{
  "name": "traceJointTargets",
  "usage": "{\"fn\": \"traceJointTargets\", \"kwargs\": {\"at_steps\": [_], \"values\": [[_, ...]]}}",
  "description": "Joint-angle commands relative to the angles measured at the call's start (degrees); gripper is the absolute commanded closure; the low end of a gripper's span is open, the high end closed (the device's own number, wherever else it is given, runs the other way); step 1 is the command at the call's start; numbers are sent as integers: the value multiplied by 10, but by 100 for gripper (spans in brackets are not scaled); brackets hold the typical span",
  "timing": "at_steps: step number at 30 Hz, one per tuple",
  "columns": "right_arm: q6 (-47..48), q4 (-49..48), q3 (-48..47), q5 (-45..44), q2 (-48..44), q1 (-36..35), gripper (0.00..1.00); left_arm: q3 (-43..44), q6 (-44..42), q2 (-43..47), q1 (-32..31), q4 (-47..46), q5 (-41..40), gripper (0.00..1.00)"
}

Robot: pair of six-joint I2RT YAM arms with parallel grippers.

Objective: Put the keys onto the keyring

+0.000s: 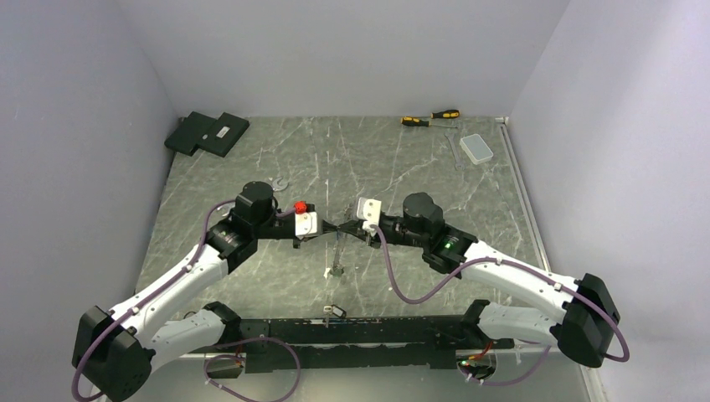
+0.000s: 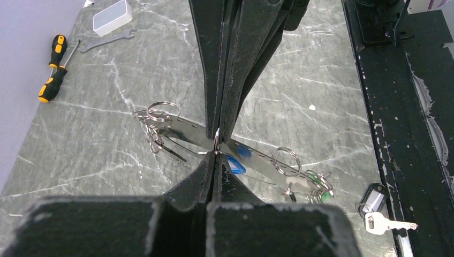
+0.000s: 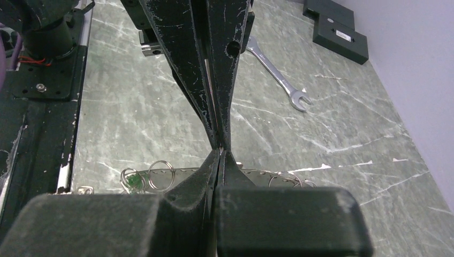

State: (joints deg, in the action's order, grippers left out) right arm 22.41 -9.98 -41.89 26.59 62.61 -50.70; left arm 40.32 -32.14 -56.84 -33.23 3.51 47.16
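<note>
Between the tips of both jaws sits the keyring (image 2: 217, 142), a small silver ring. The left jaws are pressed together and so are the right jaws. They meet tip to tip, and both seem to pinch this one thin ring from opposite sides. Just under the jaws there is a shiny silver strip (image 2: 184, 131) with more rings on it. The blue key (image 2: 236, 165) lies right below the left jaws, close to the strip. The green key (image 2: 321, 182) is further out from the jaws, near one end of the strip. I cannot tell if the strip hangs from the pinched ring or rests on the desk.

I think many things could go wrong from here. The ring is thin and smooth, so it could slip out of the jaws. It could also spin round if either arm pulls or twists a bit too much. The two sets of jaws are so close that they could bump and knock each other off the ring. Both are busy holding, so no jaws are free to fetch a key. When one lets go, the ring may swing or drop out of the other's hold. If the ring falls, it could land on the keys below the jaws and push them away
</note>
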Motion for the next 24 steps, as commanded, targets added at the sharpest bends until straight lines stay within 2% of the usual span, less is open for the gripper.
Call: {"fn": "traceJointTargets", "kwargs": {"at_steps": [1, 14, 19, 24], "values": [[-22, -78, 7, 9, -20, -3, 100, 14, -2, 5, 0, -25, 8, 100], [-103, -243, 69, -11, -20, -3, 100, 5, 14, 17, 0, -57, 11, 100], [-122, -267, 76, -6, -10, -3, 100, 5, 13, 20, 0, -56, 10, 100], [-115, -246, 69, -5, -11, -3, 100, 6, 11, 26, 0, -53, 7, 100]]}}
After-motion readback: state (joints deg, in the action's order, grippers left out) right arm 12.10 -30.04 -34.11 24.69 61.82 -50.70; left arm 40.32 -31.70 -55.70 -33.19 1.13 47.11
